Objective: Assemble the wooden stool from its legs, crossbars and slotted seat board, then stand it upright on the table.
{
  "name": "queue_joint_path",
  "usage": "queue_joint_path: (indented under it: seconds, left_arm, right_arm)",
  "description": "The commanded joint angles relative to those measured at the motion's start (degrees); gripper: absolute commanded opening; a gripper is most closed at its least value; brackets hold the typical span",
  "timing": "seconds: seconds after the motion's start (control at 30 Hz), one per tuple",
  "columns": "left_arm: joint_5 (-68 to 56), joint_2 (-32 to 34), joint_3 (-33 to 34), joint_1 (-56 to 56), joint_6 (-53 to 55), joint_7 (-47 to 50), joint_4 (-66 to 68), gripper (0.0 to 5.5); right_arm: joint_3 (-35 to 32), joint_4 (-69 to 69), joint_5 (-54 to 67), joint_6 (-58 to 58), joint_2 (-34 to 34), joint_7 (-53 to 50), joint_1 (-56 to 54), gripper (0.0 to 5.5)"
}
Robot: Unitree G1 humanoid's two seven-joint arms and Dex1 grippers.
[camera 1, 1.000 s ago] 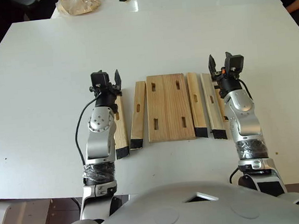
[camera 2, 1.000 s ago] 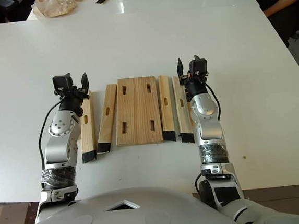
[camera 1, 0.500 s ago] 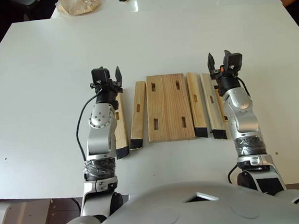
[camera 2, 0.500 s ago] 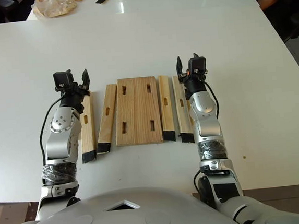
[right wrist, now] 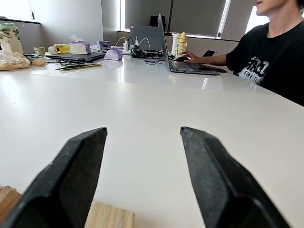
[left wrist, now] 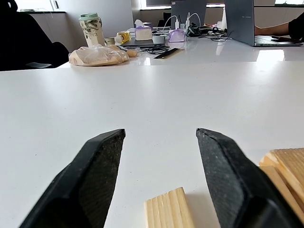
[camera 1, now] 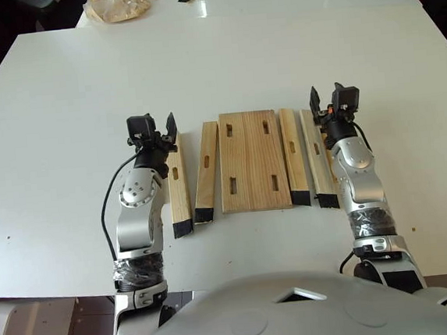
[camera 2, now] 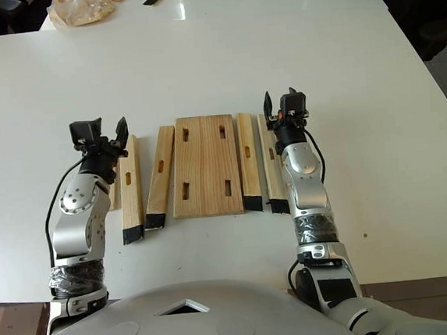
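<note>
Left pincer just slid outward off the pale slotted wooden leg; it and right pincer gape apart, empty, so nothing's assembled yet.

Brightness: bright, even daylight across the white worktop.
Light source: windows at the back of the room, seen in the wrist views, partly covered by blinds.
Glare: pale sheen on the far worktop and along the near worktop's far edge.
Shadows: faint and soft; the seat board casts scarcely any.
Contrast: left hand and right hand read near-black against the pale surface.
</note>
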Motion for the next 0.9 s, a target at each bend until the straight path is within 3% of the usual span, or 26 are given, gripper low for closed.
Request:
queue_joint_path:
  seconds: [0.03,0.2,0.43,0.6,0.9]
  left_arm:
    - [-2.7,1.7,1.0,2.6,4.2,-2.5,-3.8,2.78]
    - [-3.6,9.8,3.3,12.5,14.6,-6.9,-17.6,2.78]
    - [-5.4,15.2,5.0,23.5,29.2,-9.0,-32.1,2.78]
    - [-5.3,16.3,5.5,29.4,33.7,-9.1,-35.7,2.78]
    - [-4.3,15.3,4.0,31.6,32.5,-8.2,-30.9,2.78]
  right_arm:
    - [-0.6,-0.7,-0.2,-0.5,-0.1,-0.9,1.0,2.87]
    - [-1.3,-3.4,-0.4,-0.7,0.6,-2.9,3.9,2.87]
    - [-1.4,-7.2,-0.6,-0.5,2.0,-5.5,9.1,2.87]
    - [-2.4,-8.9,-0.5,0.0,1.8,-6.3,10.8,2.87]
    - [-2.4,-9.3,-0.6,0.7,1.5,-6.1,11.0,2.87]
